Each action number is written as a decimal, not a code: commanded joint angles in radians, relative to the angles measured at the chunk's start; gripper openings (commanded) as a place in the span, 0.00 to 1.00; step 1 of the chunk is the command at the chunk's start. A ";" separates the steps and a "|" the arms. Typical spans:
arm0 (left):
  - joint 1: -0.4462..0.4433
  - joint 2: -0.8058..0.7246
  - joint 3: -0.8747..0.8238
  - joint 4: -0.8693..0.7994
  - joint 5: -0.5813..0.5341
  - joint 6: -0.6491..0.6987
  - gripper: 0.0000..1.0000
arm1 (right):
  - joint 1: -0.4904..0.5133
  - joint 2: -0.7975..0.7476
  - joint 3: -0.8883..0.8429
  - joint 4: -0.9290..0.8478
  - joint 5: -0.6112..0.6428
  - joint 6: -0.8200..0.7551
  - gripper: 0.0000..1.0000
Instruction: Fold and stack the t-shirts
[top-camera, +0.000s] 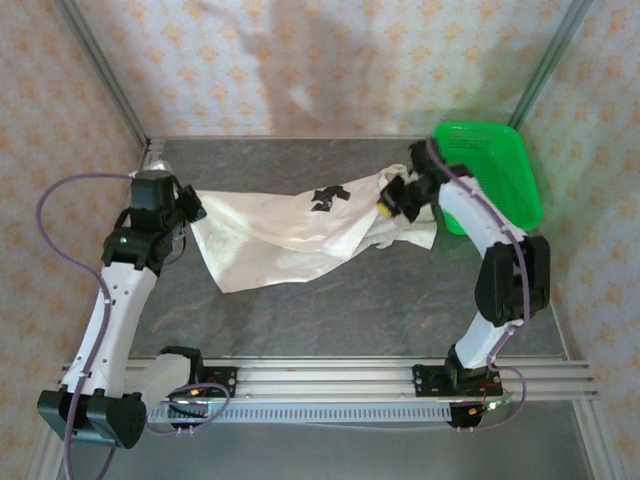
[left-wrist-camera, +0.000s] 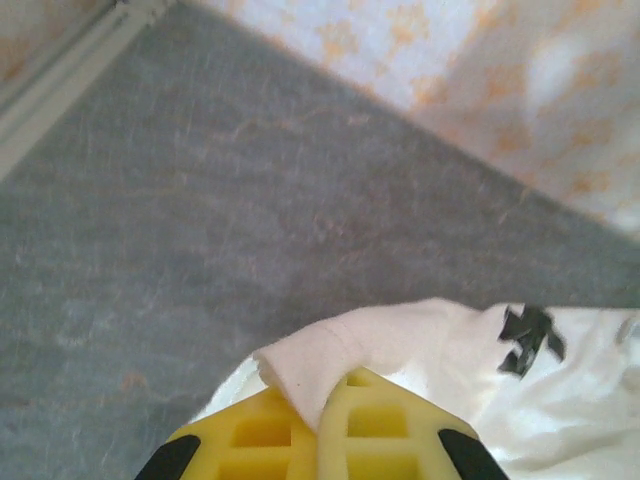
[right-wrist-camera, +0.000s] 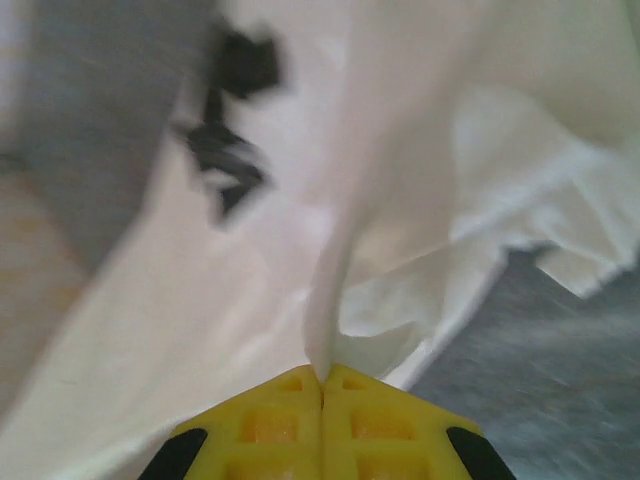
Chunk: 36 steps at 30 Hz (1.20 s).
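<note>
Rails of grooved aluminium (top-camera: 400, 375) run along the near edge, where both arm bases sit. From them to the two grippers lies bare grey stone-look tabletop (top-camera: 380, 300), the widest open stretch. To the outside of the left gripper (top-camera: 190, 205) a slanted metal frame post (top-camera: 100, 70) and a cream wall panel with orange motifs (top-camera: 40, 120) stand near, leaving little room on that side. Just to the outer side of the right gripper (top-camera: 392, 200) and a little beyond it sits a bright green plastic basket (top-camera: 495, 165); the right arm crosses its near rim in the overhead view, and I cannot tell whether they touch. Past both grippers a narrow band of table ends at the back wall.

The white short-sleeved cloth t-shirt (top-camera: 270, 235) stretches between the two grippers, crumpled and uneven, with one corner drooping toward the near side below the left gripper. In the left wrist view the left gripper (left-wrist-camera: 318, 405) is clenched on a folded hem of the t-shirt (left-wrist-camera: 420, 345), which pokes out above its yellow fingers (left-wrist-camera: 260, 435). In the right wrist view the right gripper (right-wrist-camera: 322, 385) is clamped on a thin ridge of the t-shirt (right-wrist-camera: 400, 150), which fans out beyond it in loose folds. A jagged black printed mark (top-camera: 328, 196) sits just inward of the right gripper.
</note>
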 joint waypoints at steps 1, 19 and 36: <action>0.026 0.043 0.152 -0.007 -0.029 0.042 0.00 | -0.062 -0.049 0.199 -0.143 0.002 -0.034 0.00; 0.064 0.359 0.903 -0.003 0.029 0.111 0.00 | -0.311 0.238 1.130 0.209 -0.288 0.373 0.00; 0.064 0.314 1.087 0.074 0.148 0.105 0.00 | -0.453 0.168 1.180 0.764 -0.346 0.824 0.00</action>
